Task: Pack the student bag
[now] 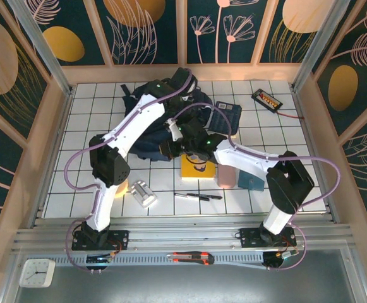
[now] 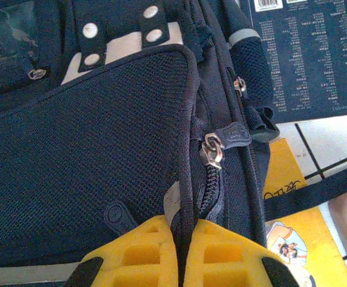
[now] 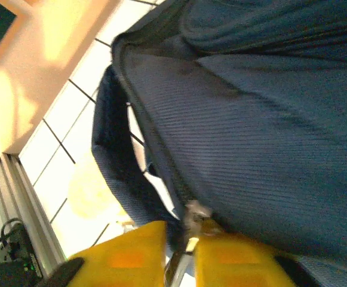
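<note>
Yellow left jaws are clamping a seam fold of the student bag (image 2: 89, 155) beside its zipper. Meanwhile the right jaws are standing narrowly apart about a metal zip tab (image 3: 192, 210); whether they are gripping it cannot be told. Bag is lying mid-desk (image 1: 88, 120), far side, overlapping a yellow book (image 1: 194, 170).

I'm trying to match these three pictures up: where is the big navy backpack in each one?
Top view: the backpack lies in the centre, towards the back of the table.
Left wrist view: the backpack covers the left and middle, its mesh pocket facing the camera.
Right wrist view: the backpack spans the upper right.
Shared landmark: the white tiles of the table, visible in all three.
</note>
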Robot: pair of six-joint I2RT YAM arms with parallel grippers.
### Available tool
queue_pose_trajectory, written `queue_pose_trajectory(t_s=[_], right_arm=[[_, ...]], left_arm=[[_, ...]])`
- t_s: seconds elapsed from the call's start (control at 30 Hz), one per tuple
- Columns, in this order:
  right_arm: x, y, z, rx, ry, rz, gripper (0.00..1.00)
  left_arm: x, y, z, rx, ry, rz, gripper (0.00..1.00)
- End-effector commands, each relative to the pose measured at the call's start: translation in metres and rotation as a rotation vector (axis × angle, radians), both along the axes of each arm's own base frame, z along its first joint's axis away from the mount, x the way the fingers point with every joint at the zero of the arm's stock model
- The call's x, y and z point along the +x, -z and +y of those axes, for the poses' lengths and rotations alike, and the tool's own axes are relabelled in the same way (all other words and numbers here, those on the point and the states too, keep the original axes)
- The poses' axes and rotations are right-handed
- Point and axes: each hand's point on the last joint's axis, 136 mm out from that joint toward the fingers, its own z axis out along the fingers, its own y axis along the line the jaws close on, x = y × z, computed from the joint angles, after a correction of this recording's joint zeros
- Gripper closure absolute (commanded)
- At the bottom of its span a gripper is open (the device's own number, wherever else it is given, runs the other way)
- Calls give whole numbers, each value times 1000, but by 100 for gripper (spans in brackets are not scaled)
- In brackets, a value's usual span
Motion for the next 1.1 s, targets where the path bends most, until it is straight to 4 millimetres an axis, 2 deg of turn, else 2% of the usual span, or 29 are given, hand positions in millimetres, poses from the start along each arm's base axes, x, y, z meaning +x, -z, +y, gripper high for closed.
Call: queue_pose_trajectory(t_s=[0.0,0.07,0.1,0.2,0.3,0.37,0.43,0.5,0.63,0.73,0.87,1.07], right_arm=[[-14,-53,13,235,-20,-68,47],[-15,-52,-6,241,9,-67,33],[-14,-51,-18,238,28,-60,31],[-9,-52,-58,243,88,-37,27],[6,-58,-103,267,208,-2,25],[19,-53,-132,258,309,44,24],[31,-44,-155,235,387,105,24],[40,-37,-167,229,431,150,25],[53,-16,-170,263,465,302,27],[56,-2,-163,305,473,392,28],[68,6,-151,340,476,424,28],[92,2,-137,402,499,396,27]], left_arm=[[9,-42,-29,-143,-1,-112,100],[6,-47,-29,-146,19,-114,100],[4,-48,-29,-148,28,-116,100],[-1,-50,-30,-151,60,-113,100],[-7,-48,-29,-145,89,-104,100],[-9,-47,-27,-137,89,-103,100],[-10,-47,-26,-136,93,-103,100],[-11,-48,-25,-138,95,-103,100],[-11,-53,-24,-142,95,-113,100],[-13,-53,-26,-148,103,-107,100],[-14,-57,-26,-155,105,-110,100],[-18,-59,-26,-168,116,-109,100]])
